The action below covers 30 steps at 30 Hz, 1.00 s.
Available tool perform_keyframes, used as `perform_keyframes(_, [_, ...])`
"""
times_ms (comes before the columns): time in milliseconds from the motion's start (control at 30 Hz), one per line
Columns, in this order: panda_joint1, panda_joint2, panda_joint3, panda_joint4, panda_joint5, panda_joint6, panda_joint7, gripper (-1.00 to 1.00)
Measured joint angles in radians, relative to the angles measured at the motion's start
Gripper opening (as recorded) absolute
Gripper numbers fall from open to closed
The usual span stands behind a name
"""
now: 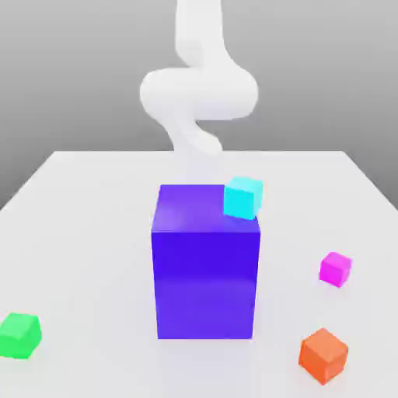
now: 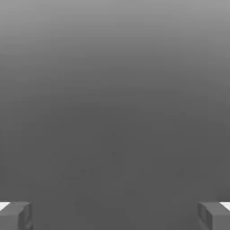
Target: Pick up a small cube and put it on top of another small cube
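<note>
On smooth white tabletop [image 1: 93, 233], shows small magenta cube [image 1: 335, 269] at three o'clock from glossy blue-violet block [image 1: 206, 272]; has grey two-finger gripper [image 2: 115, 217] spread wide.

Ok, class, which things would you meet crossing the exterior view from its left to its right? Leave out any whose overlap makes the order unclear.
Green cube → big blue-violet block → small magenta cube.
</note>
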<state>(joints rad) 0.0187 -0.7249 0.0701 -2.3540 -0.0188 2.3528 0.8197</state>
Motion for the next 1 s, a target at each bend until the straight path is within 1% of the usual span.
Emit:
perform_keyframes(233, [0.069, 0.250, 0.200, -0.165, -0.061, 0.167, 0.062, 0.00])
perform_keyframes(500, [0.178, 0.540, 0.387, -0.354, -0.112, 0.361, 0.120, 0.00])
perform_keyframes(600, [0.233, 0.636, 0.444, -0.423, -0.099, 0.433, 0.118, 0.00])
perform_keyframes(700, [0.345, 0.719, 0.495, -0.489, -0.040, 0.504, 0.084, 0.00])
perform_keyframes(733, [0.394, 0.738, 0.493, -0.495, -0.039, 0.520, 0.086, 0.00])
perform_keyframes(800, [0.377, 0.771, 0.457, -0.493, -0.065, 0.545, 0.108, 0.00])
perform_keyframes(900, [0.388, 0.819, 0.419, -0.480, -0.145, 0.578, 0.170, 0.00])
perform_keyframes(1000, [0.441, 0.868, 0.344, -0.466, -0.235, 0.612, 0.238, 0.00])
